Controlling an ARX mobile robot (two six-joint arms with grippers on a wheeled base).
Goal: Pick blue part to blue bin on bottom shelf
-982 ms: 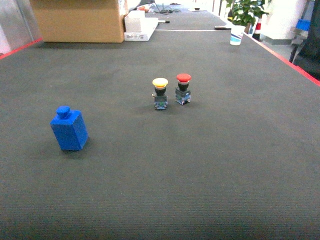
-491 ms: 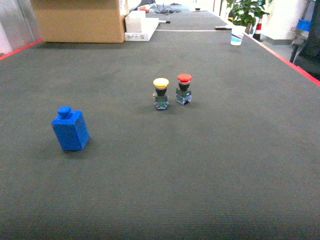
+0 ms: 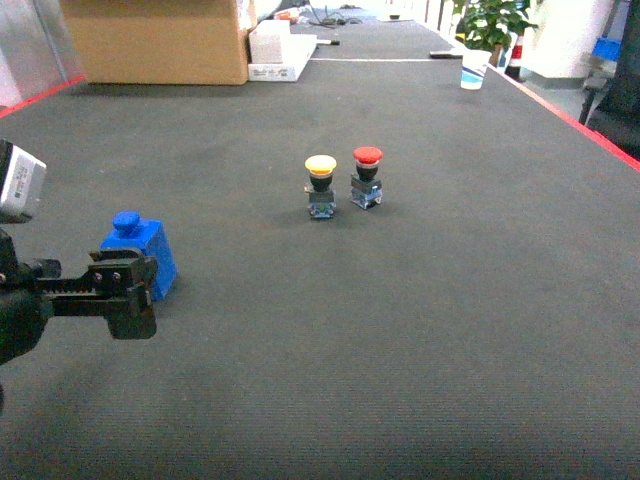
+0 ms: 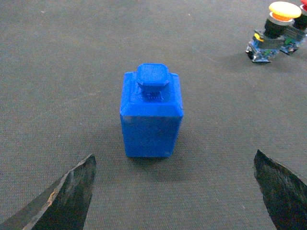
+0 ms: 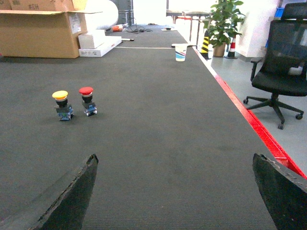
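Your left gripper (image 3: pixel 130 295) sits spread wide just in front of the blue part (image 4: pixel 151 111), which stands upright on the dark mat (image 3: pixel 420 300), untouched. Right gripper (image 5: pixel 177 201): fingers wide apart, holding nothing. Yellow button (image 3: pixel 321 186) and red button (image 3: pixel 367 176) stand well apart from the part.

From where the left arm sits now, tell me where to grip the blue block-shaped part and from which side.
Grip the blue rectangular plastic part across its flat left and right walls, below the small knob on top. It stands upright, centred between the open left pincer fingers, so a straight advance forward and down probably suffices. The knob looks too small to hold well.
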